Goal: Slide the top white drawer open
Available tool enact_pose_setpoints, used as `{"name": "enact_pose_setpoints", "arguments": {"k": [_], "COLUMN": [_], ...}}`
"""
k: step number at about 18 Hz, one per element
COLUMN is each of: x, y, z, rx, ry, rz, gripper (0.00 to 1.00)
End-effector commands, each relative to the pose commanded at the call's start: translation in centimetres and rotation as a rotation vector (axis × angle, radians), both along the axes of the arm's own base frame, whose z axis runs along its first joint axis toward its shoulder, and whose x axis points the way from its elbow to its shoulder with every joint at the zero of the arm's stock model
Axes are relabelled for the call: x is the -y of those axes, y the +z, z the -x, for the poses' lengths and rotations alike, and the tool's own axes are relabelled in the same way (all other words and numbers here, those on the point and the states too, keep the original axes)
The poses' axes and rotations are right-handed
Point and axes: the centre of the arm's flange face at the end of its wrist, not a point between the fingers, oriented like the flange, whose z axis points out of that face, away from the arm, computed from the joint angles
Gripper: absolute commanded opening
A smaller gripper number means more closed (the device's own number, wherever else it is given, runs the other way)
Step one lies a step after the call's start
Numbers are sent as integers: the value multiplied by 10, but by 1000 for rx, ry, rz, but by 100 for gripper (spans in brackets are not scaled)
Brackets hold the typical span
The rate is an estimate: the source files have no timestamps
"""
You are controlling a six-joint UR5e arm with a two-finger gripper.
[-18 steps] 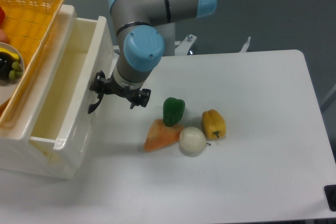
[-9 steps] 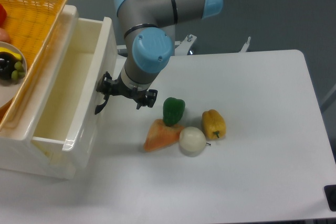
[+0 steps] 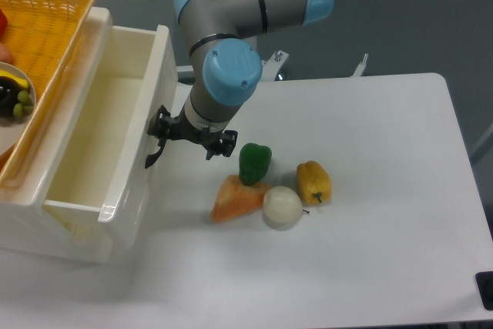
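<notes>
The top white drawer [image 3: 137,138] stands pulled well out of the cream cabinet [image 3: 98,22] at the left, and its empty inside shows. Its curved black handle [image 3: 151,156] sticks out of the front panel toward the table. My gripper [image 3: 159,144] hangs from the grey and blue arm right at that handle and is wide open. The fingertips show below the wrist.
A yellow basket [image 3: 46,5] with a plate of fruit rests on the cabinet top. On the table to the right of my gripper lie a green pepper [image 3: 254,162], a carrot [image 3: 237,199], a white onion [image 3: 282,207] and a yellow pepper [image 3: 313,182].
My gripper has moved right with the handle, and the drawer has slid further out of the cabinet. The vegetables have stayed put.
</notes>
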Motion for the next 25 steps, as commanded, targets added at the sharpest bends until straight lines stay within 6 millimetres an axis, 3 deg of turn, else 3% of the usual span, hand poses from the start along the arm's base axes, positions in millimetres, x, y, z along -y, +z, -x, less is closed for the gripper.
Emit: {"name": "enact_pose_setpoints", "arguments": {"k": [16,25], "x": [8,22], "y": [13,11], "z": [20,35], "rx": [-22,-112], "ry": [32,-123], "rz": [-16,24], "gripper": [100,100]}}
